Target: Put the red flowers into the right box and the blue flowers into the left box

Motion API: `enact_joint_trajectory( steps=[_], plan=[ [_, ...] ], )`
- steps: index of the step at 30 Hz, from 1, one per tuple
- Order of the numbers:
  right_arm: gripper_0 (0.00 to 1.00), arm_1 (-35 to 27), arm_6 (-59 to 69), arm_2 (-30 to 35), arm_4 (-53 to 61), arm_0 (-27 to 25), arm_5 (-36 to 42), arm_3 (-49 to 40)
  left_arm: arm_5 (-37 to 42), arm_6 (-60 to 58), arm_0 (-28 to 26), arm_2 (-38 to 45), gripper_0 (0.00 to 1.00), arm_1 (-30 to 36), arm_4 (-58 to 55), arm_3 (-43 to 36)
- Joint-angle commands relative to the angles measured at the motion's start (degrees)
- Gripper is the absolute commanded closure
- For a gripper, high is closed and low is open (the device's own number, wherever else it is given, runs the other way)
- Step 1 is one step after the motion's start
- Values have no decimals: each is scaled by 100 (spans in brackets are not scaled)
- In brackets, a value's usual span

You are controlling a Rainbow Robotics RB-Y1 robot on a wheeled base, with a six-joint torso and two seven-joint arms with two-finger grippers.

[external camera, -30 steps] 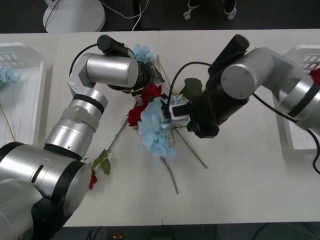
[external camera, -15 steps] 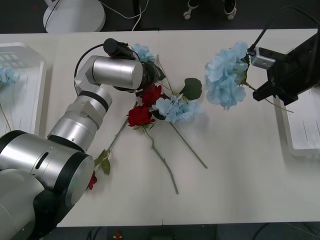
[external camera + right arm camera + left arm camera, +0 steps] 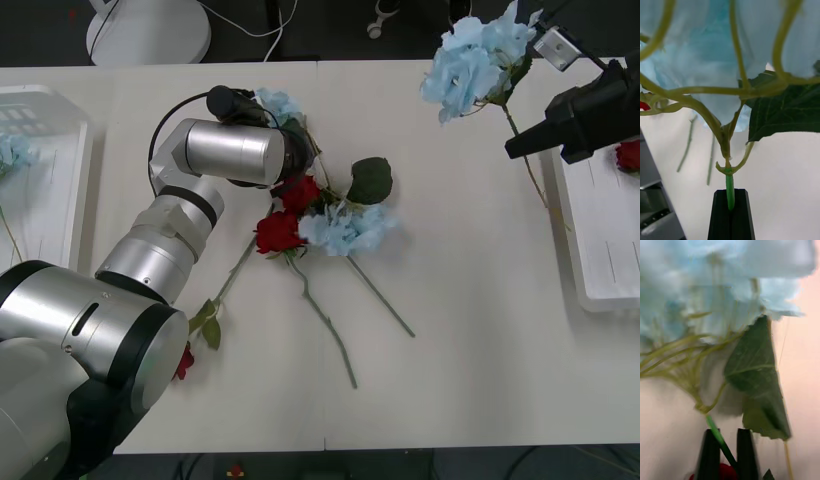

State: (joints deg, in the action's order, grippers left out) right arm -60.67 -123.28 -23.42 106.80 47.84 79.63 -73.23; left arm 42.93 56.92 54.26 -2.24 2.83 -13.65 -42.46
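The right gripper (image 3: 731, 204), clamped on a pale blue fluffy flower's (image 3: 478, 58) stem, has lifted it clear of the pile toward the far right; it belongs in the left white tray (image 3: 45, 190). The left gripper (image 3: 725, 450) straddles another blue flower's stem (image 3: 717, 433), not visibly pinching it.

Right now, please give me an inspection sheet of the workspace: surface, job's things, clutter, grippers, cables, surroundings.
Surface: white table.
Job's things: one blue flower lifted at the far right; another lies mid-table among red flowers; a third by the left arm; one red flower in the right box; one blue flower in the left box.
Clutter: nothing seen.
Grippers: right gripper shut on a blue flower's stem; left gripper astride a green stem, fingers slightly apart.
Cables: black cable on the left arm.
Surroundings: dark floor, white stand base.
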Motion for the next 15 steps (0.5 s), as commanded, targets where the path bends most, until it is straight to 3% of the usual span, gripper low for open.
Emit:
enact_joint_trajectory(
  steps=[1, 12, 15],
  plan=[
    [100, 293, 902, 180, 280, -3, -220, -236, -171, -305, 322, -84, 100, -11, 2, -43],
    [100, 1453, 1869, 180, 324, 76, -1003, -464, -180, -322, 322, 356, 100, 209, -15, -571],
    [100, 1664, 1887, 180, 209, 129, -1178, -464, 233, -296, 322, 611, 100, 288, 2, -922]
  ],
)
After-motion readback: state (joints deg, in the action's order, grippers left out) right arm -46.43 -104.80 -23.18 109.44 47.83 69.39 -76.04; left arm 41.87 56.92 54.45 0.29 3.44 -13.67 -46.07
